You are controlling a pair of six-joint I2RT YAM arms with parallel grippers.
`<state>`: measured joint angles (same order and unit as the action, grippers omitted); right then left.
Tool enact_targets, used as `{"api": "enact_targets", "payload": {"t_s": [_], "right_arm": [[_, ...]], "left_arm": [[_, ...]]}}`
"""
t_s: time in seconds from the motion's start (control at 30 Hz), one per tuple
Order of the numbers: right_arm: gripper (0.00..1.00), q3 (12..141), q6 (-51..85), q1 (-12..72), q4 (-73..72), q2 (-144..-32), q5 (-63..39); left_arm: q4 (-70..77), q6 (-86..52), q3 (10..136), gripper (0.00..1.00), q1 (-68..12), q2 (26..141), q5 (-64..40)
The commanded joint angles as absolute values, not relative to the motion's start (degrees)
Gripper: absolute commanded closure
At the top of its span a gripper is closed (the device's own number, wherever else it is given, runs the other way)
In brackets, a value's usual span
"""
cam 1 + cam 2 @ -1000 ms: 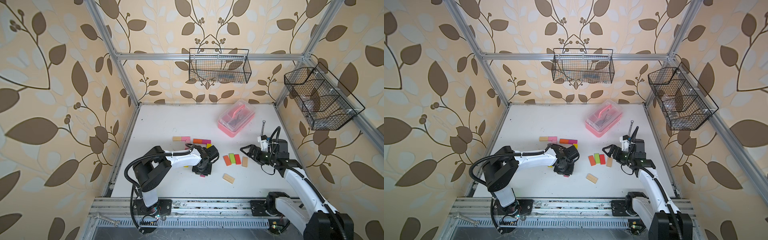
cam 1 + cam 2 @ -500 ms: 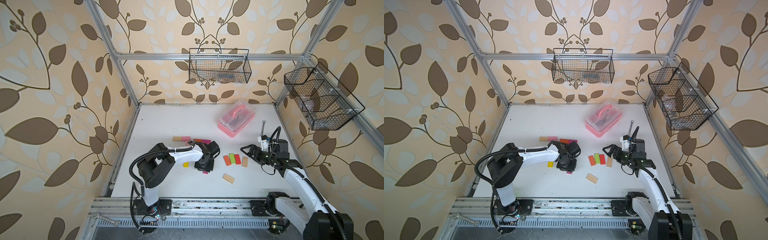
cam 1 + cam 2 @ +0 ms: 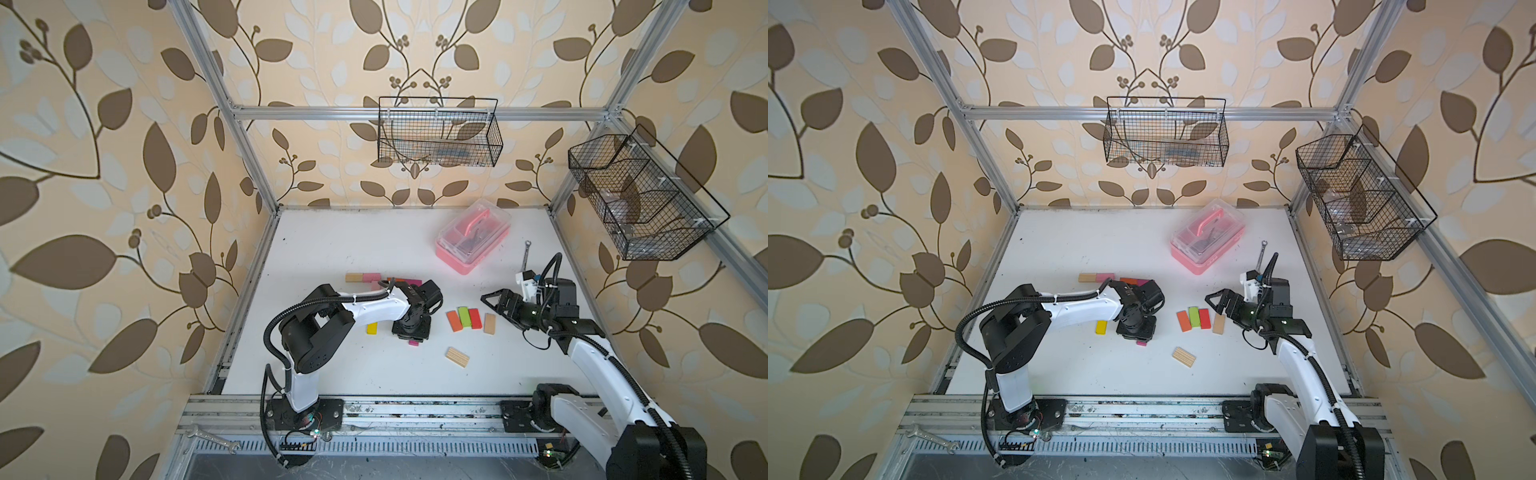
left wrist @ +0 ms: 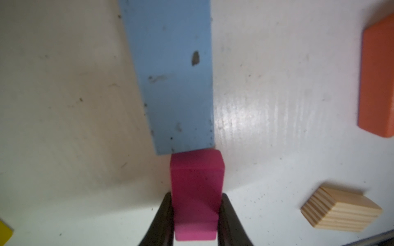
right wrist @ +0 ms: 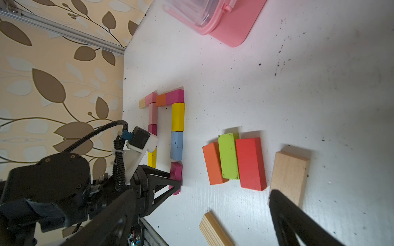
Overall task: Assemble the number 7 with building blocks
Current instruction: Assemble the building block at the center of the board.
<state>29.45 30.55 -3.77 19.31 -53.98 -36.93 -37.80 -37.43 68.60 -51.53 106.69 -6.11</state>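
Note:
My left gripper (image 4: pixel 196 213) is shut on a magenta block (image 4: pixel 197 187), whose far end touches the end of a blue block (image 4: pixel 172 81) flat on the white table. In the right wrist view this magenta block (image 5: pixel 176 170) ends a line below an orange-and-magenta bar (image 5: pixel 170 98), a yellow block (image 5: pixel 178 117) and the blue block (image 5: pixel 176 145). Beside it lies another 7 of wood, pink, magenta and yellow blocks (image 5: pixel 152 110). In both top views the left gripper (image 3: pixel 411 332) (image 3: pixel 1136 328) points down at mid-table. My right gripper (image 3: pixel 492 305) (image 5: pixel 202 196) hangs open and empty near the loose blocks.
Loose orange (image 5: pixel 213 164), green (image 5: pixel 228 155), red (image 5: pixel 251 163) and plain wood (image 5: pixel 290 174) blocks lie side by side, a striped wood block (image 3: pixel 457 357) nearer the front. A pink clear-lidded box (image 3: pixel 473 237) and a wrench (image 3: pixel 525 253) lie at the back right.
My left arm's wrist swung right, uncovering the yellow block beside it. The held magenta block shifted only slightly. The right arm has not moved.

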Motion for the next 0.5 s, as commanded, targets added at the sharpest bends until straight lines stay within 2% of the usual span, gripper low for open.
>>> {"api": "enact_targets", "payload": {"t_s": [0.0,0.07,0.23,0.3,0.43,0.47], "right_arm": [[0.01,28.69,29.59,-4.02,19.55,-53.53,-37.62],[0.01,28.64,29.54,-3.96,19.56,-53.45,-37.62],[0.01,28.61,29.53,-3.89,19.49,-53.44,-37.94],[0.01,28.78,29.54,-3.54,19.47,-53.54,-37.91],[0.01,29.47,29.24,-1.04,19.93,-53.65,-37.07],[0.01,29.76,29.18,0.1,20.17,-53.63,-36.38]], "left_arm": [[-39.13,-36.82,69.5,0.69,-51.09,108.31,-6.78],[-39.16,-37.0,69.19,0.58,-51.15,108.19,-6.92],[-38.4,-37.42,67.3,0.41,-51.15,105.24,-7.25],[-38.06,-37.47,66.43,0.28,-51.13,103.23,-7.21],[-37.28,-37.61,64.72,0.12,-51.15,97.97,-7.38],[-37.41,-37.61,64.52,0.04,-51.15,96.31,-7.36]]}}
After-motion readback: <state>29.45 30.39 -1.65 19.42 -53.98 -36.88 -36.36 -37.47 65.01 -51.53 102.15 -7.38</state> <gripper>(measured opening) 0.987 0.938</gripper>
